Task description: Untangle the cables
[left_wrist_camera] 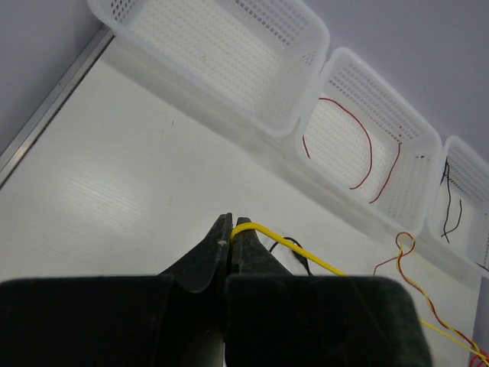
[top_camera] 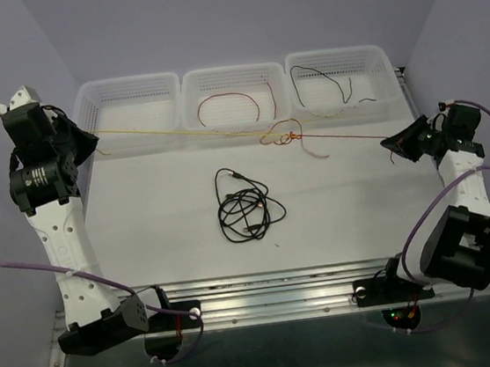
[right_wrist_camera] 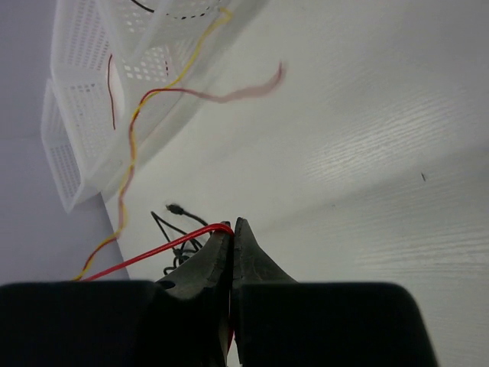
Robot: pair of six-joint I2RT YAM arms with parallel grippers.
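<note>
Taut pull, knot (top_camera: 285, 134) unresolved.
My left end effector (left_wrist_camera: 231, 222) is clenched on the yellow cable (left_wrist_camera: 306, 256), my right end effector (right_wrist_camera: 231, 223) on the red cable (right_wrist_camera: 153, 252); the knot sits near the middle basket (top_camera: 230, 69). Harder pulling may cinch it.

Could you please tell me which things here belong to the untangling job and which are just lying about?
Job: yellow cable in the left hand; red cable in the right hand; their knot.
Lying about: coiled black cable; middle basket holding a dark red wire; right basket holding a black wire; left basket.
</note>
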